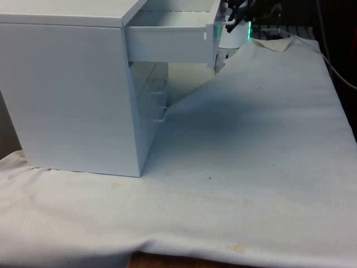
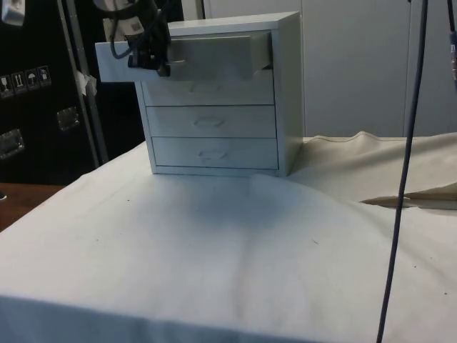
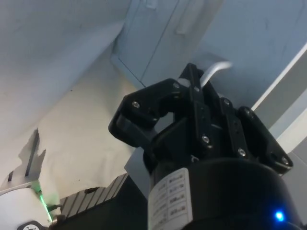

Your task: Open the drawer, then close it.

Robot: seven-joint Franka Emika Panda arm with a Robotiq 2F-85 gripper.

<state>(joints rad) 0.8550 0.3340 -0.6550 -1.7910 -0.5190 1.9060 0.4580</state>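
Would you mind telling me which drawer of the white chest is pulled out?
The top drawer of the white chest of drawers, with the black gripper at its handle; the three below sit flush.

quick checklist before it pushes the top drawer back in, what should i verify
1. Top drawer pulled out of the chest: ok, it juts well past the chest's front.
2. Gripper at the drawer's front: ok, it sits against the front panel.
3. Handle between the fingers: ok by the wrist view, where the curved bar runs into them; how firm the grip is, cannot tell.
4. Drawer sits level, not skewed: ok, it looks straight in the side view.
5. Lower drawers shut, out of the way: ok.
6. Cloth not caught under the drawer: ok, it lies well below.
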